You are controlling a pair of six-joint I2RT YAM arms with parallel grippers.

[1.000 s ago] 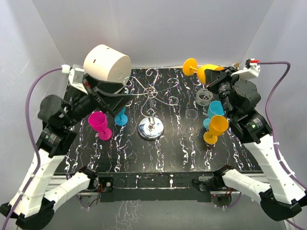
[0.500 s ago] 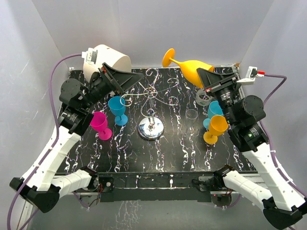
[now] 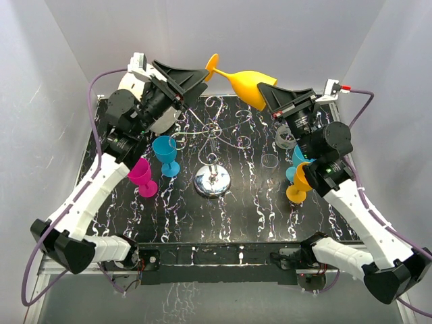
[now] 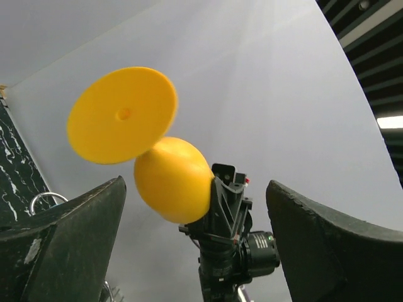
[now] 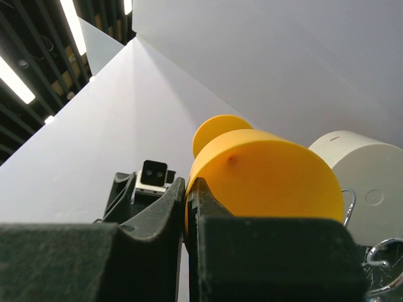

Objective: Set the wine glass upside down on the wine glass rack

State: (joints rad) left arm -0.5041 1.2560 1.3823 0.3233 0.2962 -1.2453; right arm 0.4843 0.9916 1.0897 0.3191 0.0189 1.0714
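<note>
Above the rack [image 3: 214, 135], your right gripper [image 3: 268, 100] pinches the yellow glass [image 3: 251, 86] by its bowl rim. Glass lies sideways, flat round foot toward the left gripper [image 3: 199, 84], whose fingers are spread wide.

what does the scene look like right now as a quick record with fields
right gripper: fingers shut on the bowl of the yellow wine glass
glass pose: in the air, lying sideways, foot toward the left gripper
left gripper: fingers open, facing the glass's foot, holding nothing
wine glass rack: upright, no glass on it
task status: glass not yet on rack
</note>
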